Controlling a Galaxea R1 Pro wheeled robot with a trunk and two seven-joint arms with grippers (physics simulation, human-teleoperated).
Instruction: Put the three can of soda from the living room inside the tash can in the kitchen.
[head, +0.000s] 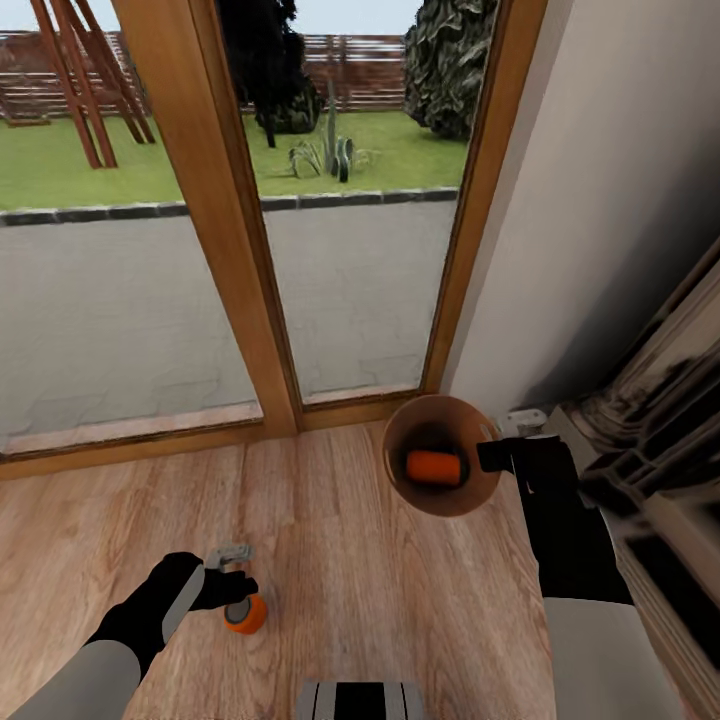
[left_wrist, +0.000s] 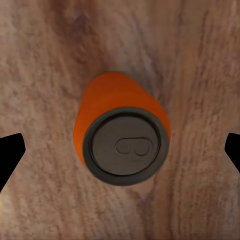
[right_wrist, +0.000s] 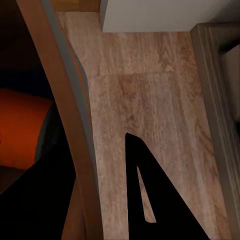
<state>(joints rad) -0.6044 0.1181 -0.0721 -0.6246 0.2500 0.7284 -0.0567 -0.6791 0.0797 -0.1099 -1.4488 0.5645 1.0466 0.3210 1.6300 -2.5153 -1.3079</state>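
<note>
- Soda can (head: 245, 613), orange with grey top, stands upright on the wood floor (head: 350, 560), lower left of the head frame; long axis vertical, top facing up at the left wrist camera.
- Left wrist view: can lid (left_wrist: 126, 146) sits near frame centre, orange body showing above it, so the can is seen slightly off-axis.
- Left gripper (head: 238, 583) is right over that can; fingers apart, dark tips (left_wrist: 10, 155) at both side edges of the wrist frame, well clear of the can. No contact visible.
- Step in hand, my read: pick-up of a second can, pre-grasp stage.
- Next move calls for: straight descent so the fingers straddle the body below the rim, small re-centring, then close. Round slick side, so an off-centre squeeze could tip or roll it.
- Another orange can (head: 434, 467) already lies on its side inside the trash can (head: 402, 478), long axis roughly left-right in the head frame.
- Trash can is at centre right of the head frame, open end towards the camera, tan inside.
- Right gripper (head: 498, 448) is at its right rim; in the right wrist view the rim wall (right_wrist: 65, 115) runs between the fingers, so I'd judge them clamped on it.
- Blue can: not located.
- Surroundings: glass garden doors (head: 240, 230) at top, stone fireplace (head: 660, 420) at right edge. Kitchen drop-off not yet done.
</note>
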